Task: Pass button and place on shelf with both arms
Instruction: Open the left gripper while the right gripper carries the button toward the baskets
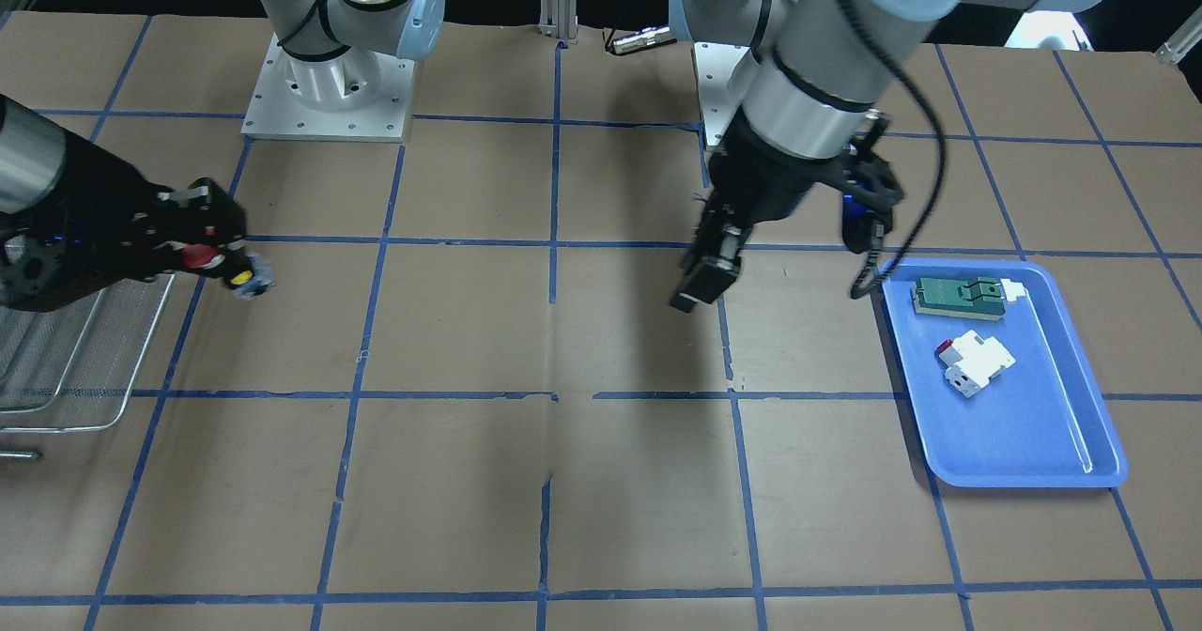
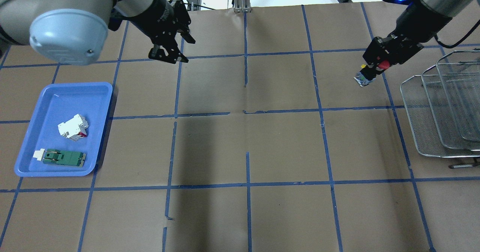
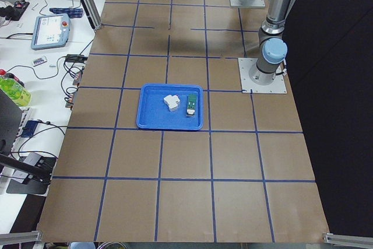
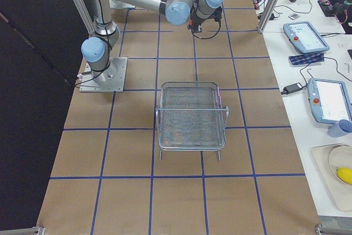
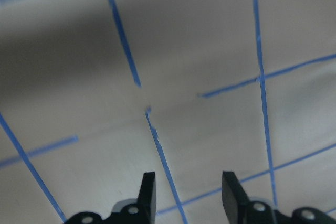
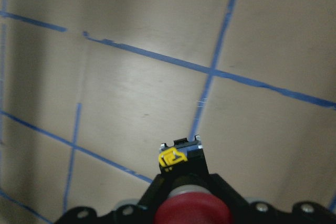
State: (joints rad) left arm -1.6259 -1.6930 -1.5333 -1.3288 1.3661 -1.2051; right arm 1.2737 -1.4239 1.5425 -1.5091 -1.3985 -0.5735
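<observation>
At the overhead view's upper right, the right gripper (image 2: 376, 67) is clamping the button (image 2: 369, 74) above the table, near the shelf (image 2: 425, 128). The left gripper (image 2: 170, 58) is about half open, empty. Placing step, I'd judge: next comes swinging over the mesh and lowering.

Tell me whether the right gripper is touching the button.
Touching. In the right wrist view the button sits clamped by its red cap in the right gripper; the overhead view shows it held off the table.
</observation>
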